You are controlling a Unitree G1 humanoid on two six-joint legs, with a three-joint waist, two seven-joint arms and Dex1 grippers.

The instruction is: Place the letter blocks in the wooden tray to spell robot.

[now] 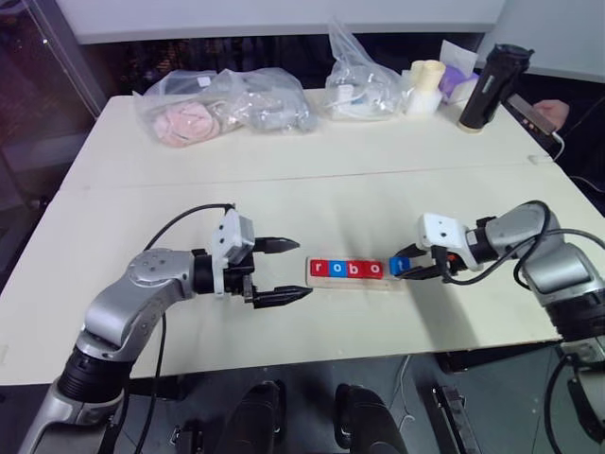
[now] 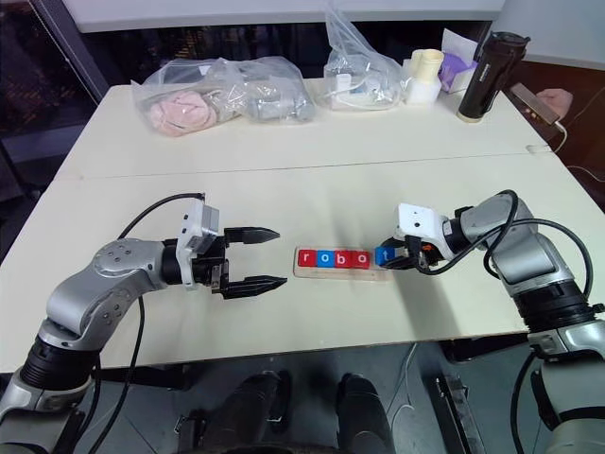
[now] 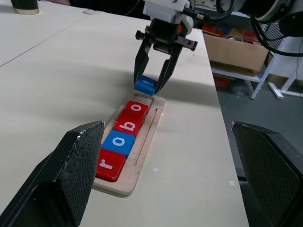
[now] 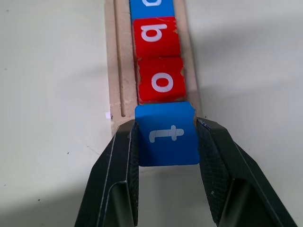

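Tray point(image 3: 142, 158) of pale wood holds r, o, b, o tiles point(image 3: 124, 134); right gripper point(image 4: 166, 137) pinches blue t tile point(image 4: 166, 134) at tray's open end. Left gripper point(image 1: 284, 270) gapes wide, holding nothing, near tray's r end.

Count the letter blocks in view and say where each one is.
5. Four sit in the tray: red r, blue o, red b, red o. The blue t is clamped in the right gripper at the tray's open end.
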